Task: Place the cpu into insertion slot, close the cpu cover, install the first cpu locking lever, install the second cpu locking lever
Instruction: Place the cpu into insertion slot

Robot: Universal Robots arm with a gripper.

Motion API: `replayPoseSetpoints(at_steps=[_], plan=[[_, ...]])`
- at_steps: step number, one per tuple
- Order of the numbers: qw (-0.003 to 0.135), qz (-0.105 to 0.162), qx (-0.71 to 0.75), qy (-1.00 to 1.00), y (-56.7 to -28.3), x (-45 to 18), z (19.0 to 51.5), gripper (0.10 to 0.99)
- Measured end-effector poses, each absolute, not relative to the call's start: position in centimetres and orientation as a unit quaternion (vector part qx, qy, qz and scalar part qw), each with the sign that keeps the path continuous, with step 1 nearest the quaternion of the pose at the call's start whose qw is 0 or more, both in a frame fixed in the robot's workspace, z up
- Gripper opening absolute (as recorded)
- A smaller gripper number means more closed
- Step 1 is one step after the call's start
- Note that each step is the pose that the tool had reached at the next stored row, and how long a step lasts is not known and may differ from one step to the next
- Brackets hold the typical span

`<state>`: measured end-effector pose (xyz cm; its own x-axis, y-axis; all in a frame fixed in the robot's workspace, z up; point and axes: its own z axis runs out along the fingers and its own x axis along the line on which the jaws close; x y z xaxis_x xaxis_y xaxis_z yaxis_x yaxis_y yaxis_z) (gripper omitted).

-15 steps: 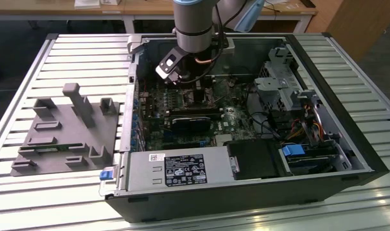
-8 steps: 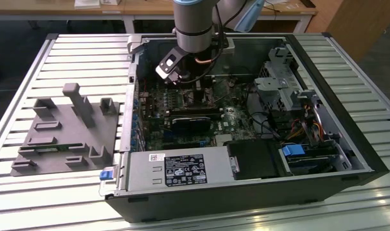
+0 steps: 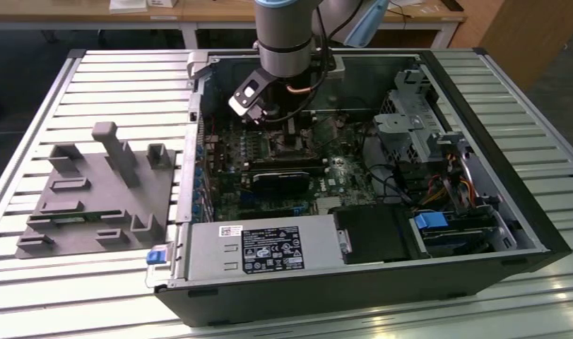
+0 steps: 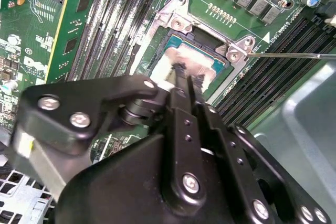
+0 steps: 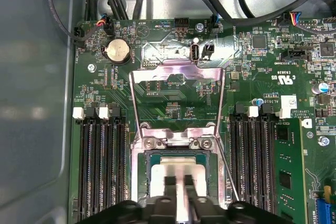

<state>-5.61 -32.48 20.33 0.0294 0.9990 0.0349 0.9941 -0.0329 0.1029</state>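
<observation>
Slatted metal table (image 3: 41, 106) carries an open computer case (image 3: 512, 233), with a grey fixture plate (image 3: 97, 191) beside it on the exterior view's left. Wooden desks stand behind. You will see the arm (image 3: 286, 35) reaching down into the case over the motherboard.

1. Tool state: in the first wrist view, the gripper (image 5: 179, 182) has its two fingers (image 5: 169, 182) set a narrow gap apart, with nothing clamped between them. In the second wrist view, the gripper (image 4: 186, 77) sits directly over the socket. You cannot tell whether the tips touch the chip.
2. Task part: the cpu (image 5: 178, 165) lies flat inside the insertion slot (image 5: 148, 169), between the two banks of memory slots (image 5: 100, 166). Its pale metal top shows through the finger gap. See also the cpu (image 4: 202, 64) and the insertion slot (image 4: 176, 38) in the second wrist view.
3. The cpu cover (image 5: 157, 72) is swung open, away from the socket, hinged at the socket edge.
4. A thin wire locking lever (image 4: 283, 54) stands free beside the socket, not latched.
</observation>
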Motion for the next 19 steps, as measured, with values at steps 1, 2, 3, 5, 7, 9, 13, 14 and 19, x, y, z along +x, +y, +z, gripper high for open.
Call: replayPoseSetpoints(at_steps=[1,2,3,5,7,9,13,14,19], plan=[[0.025,0.048,0.717,0.695,-32.5,-5.6,20.3,0.180],[0.025,0.048,0.717,0.695,-32.5,-5.6,20.3,0.122],[0.025,0.048,0.717,0.695,-32.5,-5.6,20.3,0.122],[0.025,0.048,0.717,0.695,-32.5,-5.6,20.3,0.106],[0.025,0.048,0.717,0.695,-32.5,-5.6,20.3,0.106],[0.025,0.049,0.717,0.695,-32.5,-5.6,20.3,0.106],[0.025,0.048,0.717,0.695,-32.5,-5.6,20.7,0.106],[0.025,0.049,0.717,0.695,-32.5,-5.6,20.9,0.106],[0.025,0.049,0.717,0.695,-32.5,-5.6,22.2,0.106]])
